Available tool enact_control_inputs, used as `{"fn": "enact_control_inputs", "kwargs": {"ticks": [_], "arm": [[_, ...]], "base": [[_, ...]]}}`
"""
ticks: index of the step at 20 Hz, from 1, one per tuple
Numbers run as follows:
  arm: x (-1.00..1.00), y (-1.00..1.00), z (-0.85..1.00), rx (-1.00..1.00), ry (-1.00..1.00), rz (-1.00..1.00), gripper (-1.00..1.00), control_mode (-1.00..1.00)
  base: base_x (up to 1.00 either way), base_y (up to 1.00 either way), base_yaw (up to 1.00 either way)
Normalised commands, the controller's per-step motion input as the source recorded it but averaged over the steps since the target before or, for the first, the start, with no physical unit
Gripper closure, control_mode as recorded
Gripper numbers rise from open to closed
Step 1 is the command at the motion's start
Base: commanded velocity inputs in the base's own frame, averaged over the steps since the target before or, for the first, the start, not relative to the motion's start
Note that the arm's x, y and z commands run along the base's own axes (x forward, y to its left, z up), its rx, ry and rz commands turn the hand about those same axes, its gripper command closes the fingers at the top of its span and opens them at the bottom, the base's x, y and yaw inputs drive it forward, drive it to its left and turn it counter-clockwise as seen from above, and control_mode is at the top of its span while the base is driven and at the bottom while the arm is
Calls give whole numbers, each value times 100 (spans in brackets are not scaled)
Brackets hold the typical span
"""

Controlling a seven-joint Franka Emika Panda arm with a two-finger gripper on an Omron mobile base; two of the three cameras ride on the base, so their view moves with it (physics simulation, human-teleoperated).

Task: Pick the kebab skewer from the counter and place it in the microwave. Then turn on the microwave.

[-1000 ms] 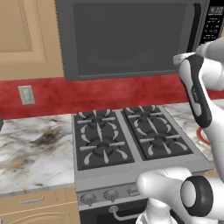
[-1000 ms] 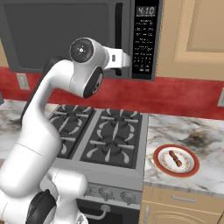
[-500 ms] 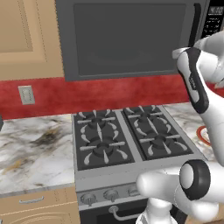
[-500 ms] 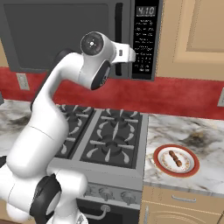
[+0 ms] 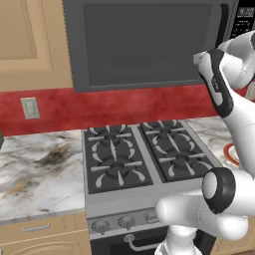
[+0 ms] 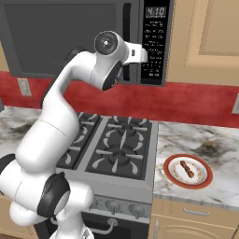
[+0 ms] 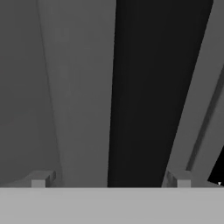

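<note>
Left to right in the base views: marble counter w/ wall outlet above, then the gas stove in the middle, then more counter on the right side w/ a red-rimmed white plate.

Overhead, the microwave spans the stove; door looks shut, black curved handle runs vertical just left of the keypad panel.

Gripper is up at the microwave front. In the hand view the two finger tips stand wide apart, nothing between them, and the dark handle bar runs lengthwise right in the gap ahead. So jaws are fully spread, holding nothing, lined up astride the handle. Can't tell if they touch it yet.

Key relation: handle's long axis is vertical in the room and lies straight ahead of the tool, between the tips. My read: next move is closing on the handle and pulling the door open, so the pull needs to swing out w/ the hinge on the far left.

Kebab skewer lies flat on the plate, on the counter right of the stove, well below and to the right of the gripper, not yet picked. Plate holds only the skewer. Microwave interior hidden behind the dark window.
</note>
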Motion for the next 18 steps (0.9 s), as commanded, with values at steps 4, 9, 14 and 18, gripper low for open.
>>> {"fn": "enact_control_inputs", "kwargs": {"ticks": [4, 9, 14, 18], "arm": [[32, -7, 0, 2, 0, 4, -100, -100], [30, -4, 0, 2, 0, 6, -100, -100], [29, 6, 0, 0, 0, 4, 100, -100], [22, 10, 0, 0, -1, 2, 100, -100]], "base": [[0, 0, 0], [0, 0, 0], [0, 0, 0], [0, 0, 0]]}}
